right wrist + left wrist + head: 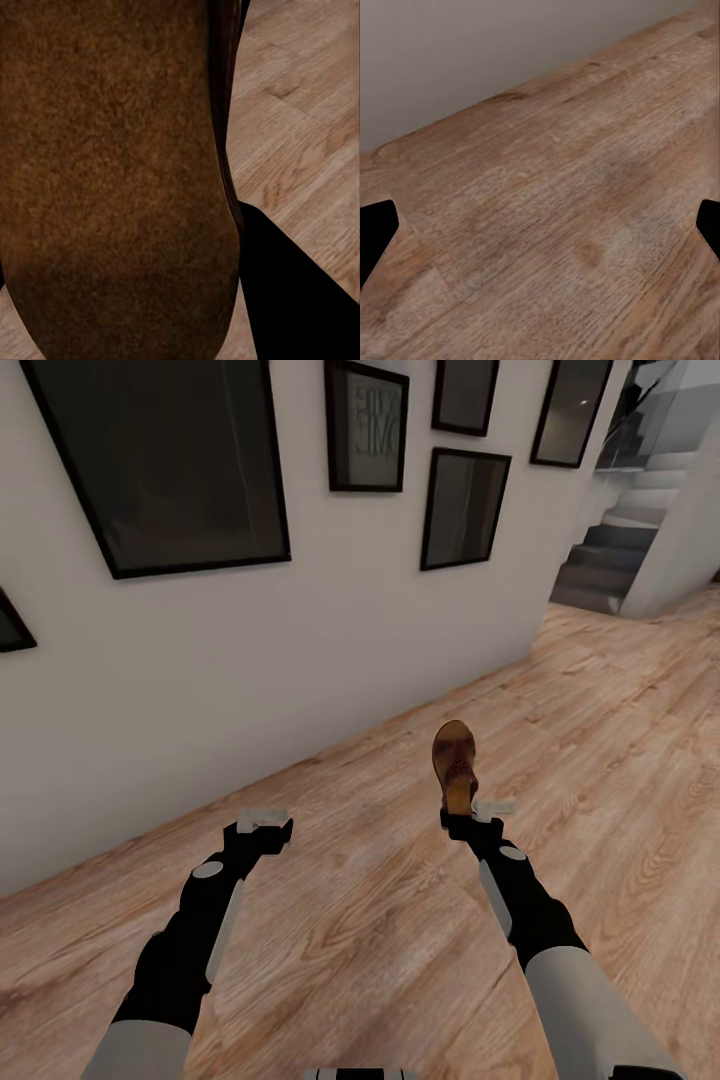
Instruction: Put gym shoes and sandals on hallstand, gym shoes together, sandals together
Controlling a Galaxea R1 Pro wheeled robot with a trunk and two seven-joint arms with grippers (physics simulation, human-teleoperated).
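Above the corridor floor [380, 920], the right gripper [462, 812] clamps a sandal [455, 758]; left gripper [262, 822] spread.

Pale wall [300, 660], dark frames [165, 460], stairs [610, 550]

One framed print [367, 425] on the wall carries large pale block letters in two rows, too blurred to read. No legible text, brand, number or sign on anything else.
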